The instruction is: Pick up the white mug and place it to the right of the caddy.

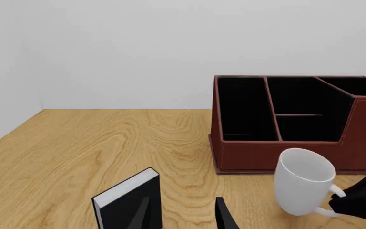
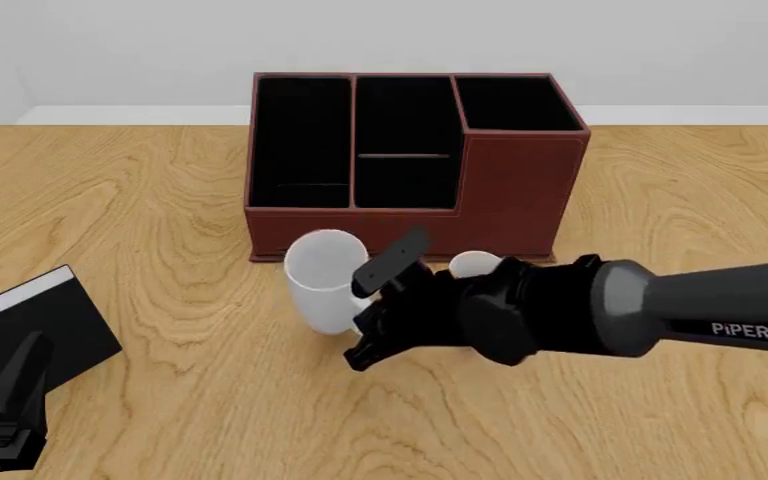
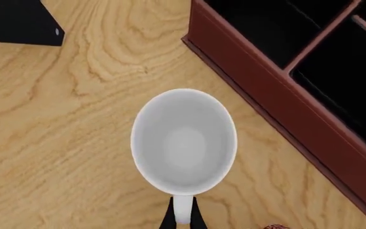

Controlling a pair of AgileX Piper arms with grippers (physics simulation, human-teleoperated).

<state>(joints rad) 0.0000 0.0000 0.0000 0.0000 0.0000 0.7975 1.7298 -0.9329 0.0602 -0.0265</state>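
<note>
White mug [image 2: 323, 280] sits in front of the caddy [image 2: 411, 165], on the near side of its left and middle compartments, tilted a bit with the opening toward the near side. From these views can't tell if its base rests on the wooden surface [image 2: 157, 200] or is lifted. Right gripper [image 2: 373, 318] reaches in from the right and has the mug by its loop handle; in the right wrist view the two thin dark fingertips [image 3: 167, 220] sit either side of the handle strip, jaws nearly closed on it. Mug interior is plain white, nothing in it in that view [image 3: 184, 138]. Caddy is dark reddish-brown, three black-lined compartments, standing at the far middle of the surface. A second small white rim [image 2: 472, 264] peeks out just behind the right arm, close to the caddy's front wall, mostly hidden, can't tell what it is. Black book-like box with white edge [image 2: 35, 322] stands at the near left, well apart from the mug. Left gripper [image 2: 11, 400] is at the near left corner, just beside the black box, jaws apart and holding nothing; left wrist view shows the two fingers [image 1: 224, 214] spread with bare wood between.
</note>
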